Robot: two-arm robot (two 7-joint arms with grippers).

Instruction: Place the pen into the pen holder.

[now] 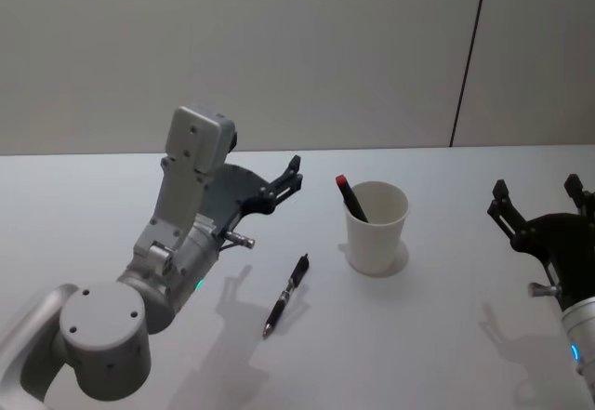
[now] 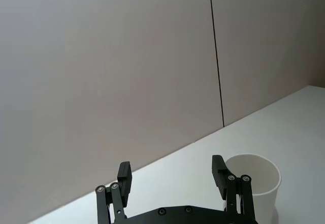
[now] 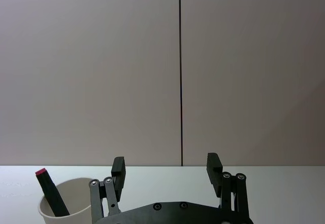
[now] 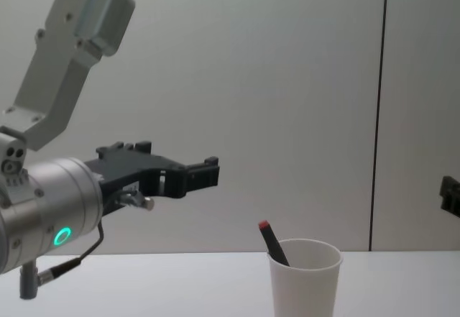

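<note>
Here, on the left, the left arm [image 1: 177,243] reaches forward over the white desk [image 1: 93,205]. Its left claw [image 1: 297,174] is held in the air above the desk, with the fingers spread apart and nothing between them. In the chest view the left claw [image 4: 208,171] hangs higher than the rim of the cup and points toward it. In the left wrist view the two dark fingers [image 2: 124,170] stand wide apart, with the cup just past one of them.

Right of the arm, the pen [image 1: 286,295] lies flat on the desk at a slant. It is dark and slim and touches nothing else. It sits nearer the robot than the cup and a little to the cup's left.

Next comes the paper cup [image 1: 376,233], white and upright on the desk. A red-capped pen [image 1: 350,196] already stands in it, leaning against the rim on the left side with its red end poking above the rim.

Farthest right, the right claw [image 1: 536,187] hovers over the desk, well apart from the cup. Its fingers are also spread and empty, as the right wrist view shows [image 3: 118,165].
</note>
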